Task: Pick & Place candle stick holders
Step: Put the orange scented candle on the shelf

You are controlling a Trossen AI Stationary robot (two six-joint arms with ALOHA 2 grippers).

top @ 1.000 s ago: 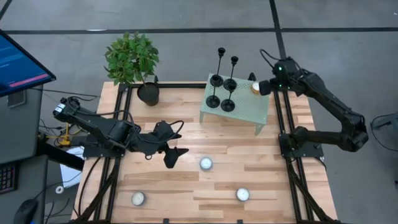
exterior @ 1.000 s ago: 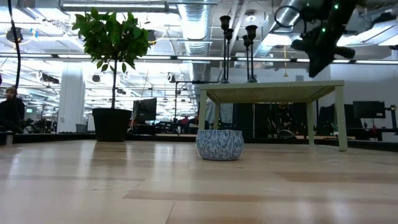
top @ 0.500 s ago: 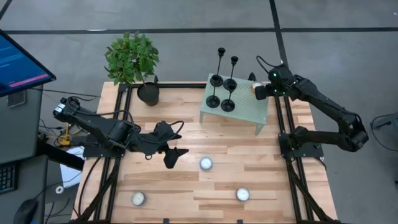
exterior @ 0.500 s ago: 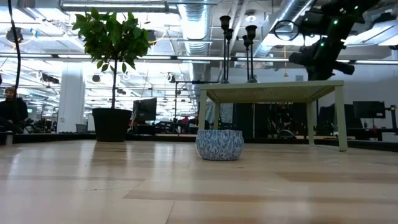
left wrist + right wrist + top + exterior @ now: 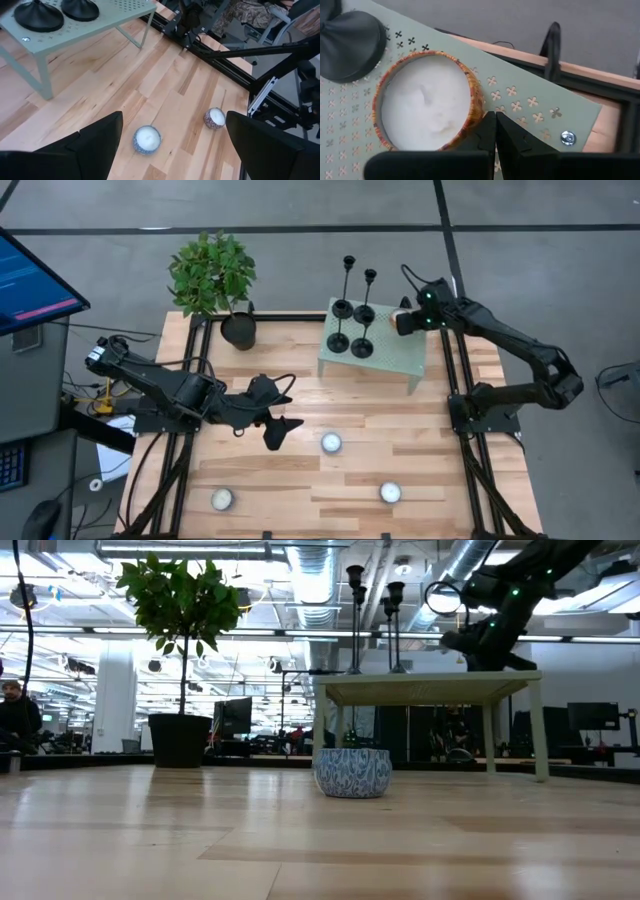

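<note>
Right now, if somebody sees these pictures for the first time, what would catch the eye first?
Four black candlesticks stand together on a small green table at the far side of the wooden table. The right claw, shut, is at the green table's far right corner beside an orange-rimmed candle. The left claw hangs open over the middle, and a leafy plant stands at the far left.

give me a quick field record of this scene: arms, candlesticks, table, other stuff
left gripper: open, hovering over the wooden tabletop, holding nothing
right gripper: shut, against the orange-rimmed candle on the green side table
candle stick holders: four, upright, grouped on the green side table
tealights: three on the wooden tabletop
potted plant: at a far corner of the tabletop
</note>
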